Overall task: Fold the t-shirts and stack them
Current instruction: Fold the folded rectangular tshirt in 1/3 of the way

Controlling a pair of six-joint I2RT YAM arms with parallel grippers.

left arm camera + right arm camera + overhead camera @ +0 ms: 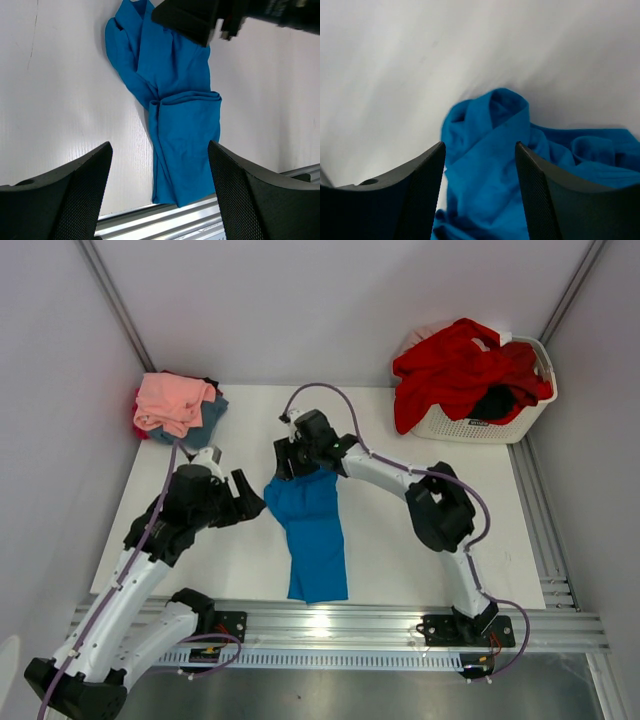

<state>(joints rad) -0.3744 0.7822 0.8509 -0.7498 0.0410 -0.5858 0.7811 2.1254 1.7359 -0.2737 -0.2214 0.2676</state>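
Starting with the top external view, the bright blue t-shirt [315,535] lies on the white table [390,560] between the two arms. It is a long, narrow strip of soft cloth, wider and crumpled at its far end. The right gripper [292,462] sits over that far end. The left gripper [248,500] is just beside the shirt's left edge. At the far left corner, a salmon pink t-shirt [172,400] tops a stack above a slate blue t-shirt [207,420]. At the far right, a red t-shirt [455,370] and a black t-shirt [492,402] spill from the white slatted basket [480,428].

Left wrist view: the left gripper [160,145] has its textured black fingers [80,190] spread wide and holds nothing. The blue shirt [185,125] is folded lengthwise, with smooth layers and a rolled crease across its middle.

Right wrist view: the right gripper [480,145] has its jaws apart and is not clamping the cloth. The bunched, rounded blue fabric [485,165] rises between and beyond the fingers.
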